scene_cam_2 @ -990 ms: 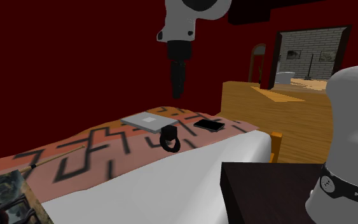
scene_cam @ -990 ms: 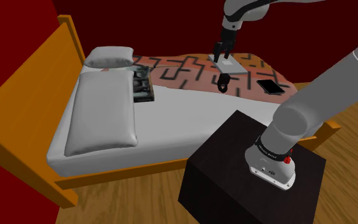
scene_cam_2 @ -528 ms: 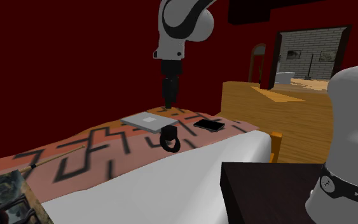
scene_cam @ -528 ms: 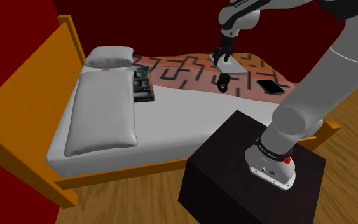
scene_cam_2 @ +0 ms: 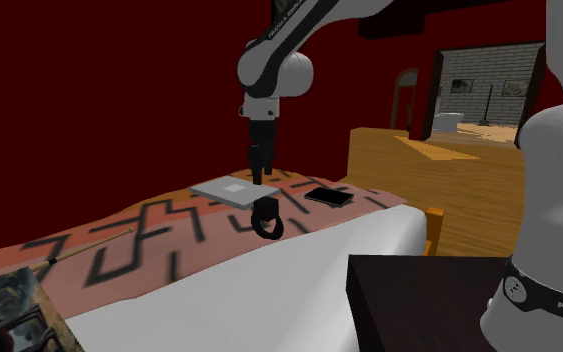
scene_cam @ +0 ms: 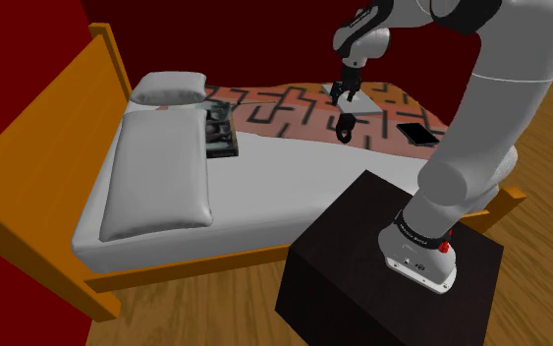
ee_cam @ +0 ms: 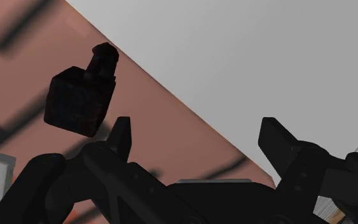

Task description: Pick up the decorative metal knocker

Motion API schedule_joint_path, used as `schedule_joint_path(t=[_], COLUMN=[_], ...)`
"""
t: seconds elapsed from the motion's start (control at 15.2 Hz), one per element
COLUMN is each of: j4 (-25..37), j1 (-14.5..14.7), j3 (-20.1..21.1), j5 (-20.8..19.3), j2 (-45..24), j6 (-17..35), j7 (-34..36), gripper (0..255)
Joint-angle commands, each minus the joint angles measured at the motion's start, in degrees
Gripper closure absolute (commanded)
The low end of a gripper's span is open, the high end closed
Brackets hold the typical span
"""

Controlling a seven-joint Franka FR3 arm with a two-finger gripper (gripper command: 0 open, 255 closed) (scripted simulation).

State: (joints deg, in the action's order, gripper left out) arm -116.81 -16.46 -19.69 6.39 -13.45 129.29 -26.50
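The gripper [ee_cam: 196,137] hangs wide open just above the dark knocker [ee_cam: 82,92]. The knocker stands on the patterned blanket [scene_cam: 284,103] of the bed [scene_cam: 264,187], outside one finger, so centring likely comes first.

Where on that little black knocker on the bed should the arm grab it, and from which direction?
Probably the boxy top block of the knocker, from straight above: its flat sides suit a pinch better than the ring below. The open end effector hangs above, slightly off to one side.
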Motion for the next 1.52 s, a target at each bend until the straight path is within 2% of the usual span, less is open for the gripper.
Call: schedule_joint_path(t=[0.0,0.4,0.79,1.45], j4=[3.42,14.98,29.61,30.26], j1=[-1.54,-6.67,-12.37,-13.12], j3=[-0.15,0.38,1.31,2.30], j5=[1.87,6.15,8.93,9.97], j2=[-4.47,-16.95,-29.91,-33.94], j6=[0.63,0.43,-1.94,1.42], j7=[-1.67,-4.75,-5.92,-6.43], gripper=[0,0,0,0])
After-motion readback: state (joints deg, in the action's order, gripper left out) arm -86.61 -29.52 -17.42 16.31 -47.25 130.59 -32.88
